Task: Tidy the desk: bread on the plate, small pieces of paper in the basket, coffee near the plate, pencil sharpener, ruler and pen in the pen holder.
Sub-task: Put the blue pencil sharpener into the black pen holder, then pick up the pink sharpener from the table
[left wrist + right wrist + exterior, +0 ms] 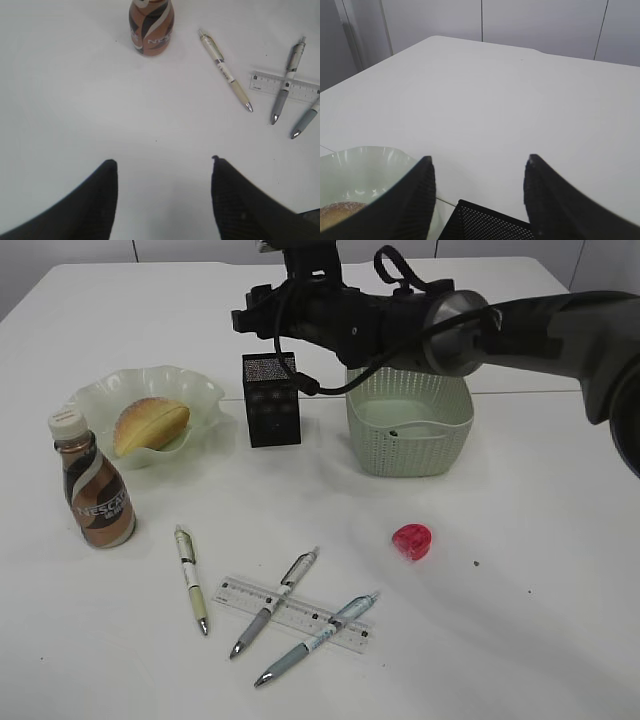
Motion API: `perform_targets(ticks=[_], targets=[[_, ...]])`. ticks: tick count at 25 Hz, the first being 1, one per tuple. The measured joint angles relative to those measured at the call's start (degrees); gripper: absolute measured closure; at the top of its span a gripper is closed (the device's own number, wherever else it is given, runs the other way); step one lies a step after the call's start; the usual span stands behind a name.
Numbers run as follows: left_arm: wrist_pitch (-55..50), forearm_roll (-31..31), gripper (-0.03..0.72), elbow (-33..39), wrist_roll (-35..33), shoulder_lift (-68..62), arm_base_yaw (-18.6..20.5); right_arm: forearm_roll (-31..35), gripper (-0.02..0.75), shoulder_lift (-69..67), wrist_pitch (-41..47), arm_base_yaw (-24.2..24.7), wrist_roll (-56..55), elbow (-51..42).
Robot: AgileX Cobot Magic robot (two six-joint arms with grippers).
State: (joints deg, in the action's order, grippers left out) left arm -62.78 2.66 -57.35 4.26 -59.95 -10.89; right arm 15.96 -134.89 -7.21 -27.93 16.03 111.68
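Observation:
The bread lies in the plate, with the coffee standing just in front and to the left of it. My right gripper hangs open and empty just above the pen holder. A red pencil sharpener, the ruler and three pens lie on the desk's near part; two pens cross the ruler. My left gripper is open over bare desk, short of the coffee. The basket holds a dark speck; I cannot make out the small pieces of paper.
The right arm stretches from the right across the basket's rear rim. A seam line crosses the white desk. Tiny specks dot the desk right of the sharpener.

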Motion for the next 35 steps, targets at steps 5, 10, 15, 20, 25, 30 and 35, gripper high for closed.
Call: perform_targets(ticks=[5,10,15,20,25,30,35], targets=[[0.0,0.0,0.254,0.0,0.0,0.0,0.0,0.0,0.321,0.0,0.5,0.0,0.0,0.0],[-0.2,0.0,0.254,0.0,0.0,0.0,0.0,0.0,0.321,2.7,6.6,0.0,0.0,0.0],[-1.8,0.0,0.254,0.0,0.0,0.0,0.0,-0.7,0.321,8.6,19.8,0.0,2.9,0.0],[-2.7,0.0,0.254,0.0,0.0,0.0,0.0,-6.7,0.321,13.2,34.5,0.0,3.9,0.0],[-3.9,0.7,0.254,0.0,0.0,0.0,0.0,-12.6,0.321,14.8,49.2,0.0,4.0,0.1],[-4.8,2.9,0.254,0.0,0.0,0.0,0.0,-13.6,0.321,14.8,64.0,0.0,1.8,0.1],[-4.8,3.7,0.254,0.0,0.0,0.0,0.0,-12.7,0.321,14.8,75.6,0.0,-1.8,0.1]])
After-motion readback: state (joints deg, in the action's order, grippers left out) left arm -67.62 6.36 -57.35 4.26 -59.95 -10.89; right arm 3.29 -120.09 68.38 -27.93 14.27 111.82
